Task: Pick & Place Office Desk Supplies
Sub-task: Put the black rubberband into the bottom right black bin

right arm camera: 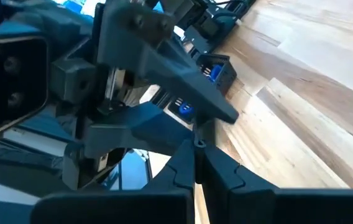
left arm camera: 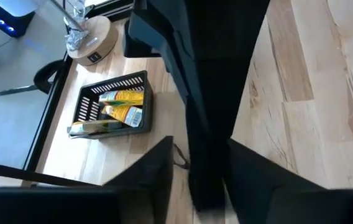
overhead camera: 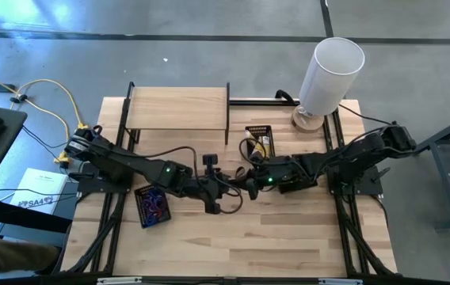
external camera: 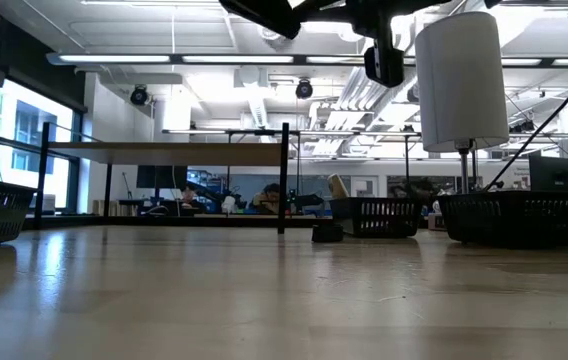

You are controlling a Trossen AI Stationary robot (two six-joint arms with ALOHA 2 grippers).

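grippers meet mid-table: right gripper shut, a thin dark loop on the table below; left gripper jaws part-open, flanking the right's fingers.

- The work surface is a light wooden table of butcher-block planks, bordered by dark metal rails.
- A low wooden shelf on black legs stands at the far edge, left of centre.
- A tall white cylinder stands on a round wooden base at the far right corner.
- A black mesh tray holding yellow packets rests near the cylinder.
- A second black mesh tray with coloured loops rests on the left half of the table.
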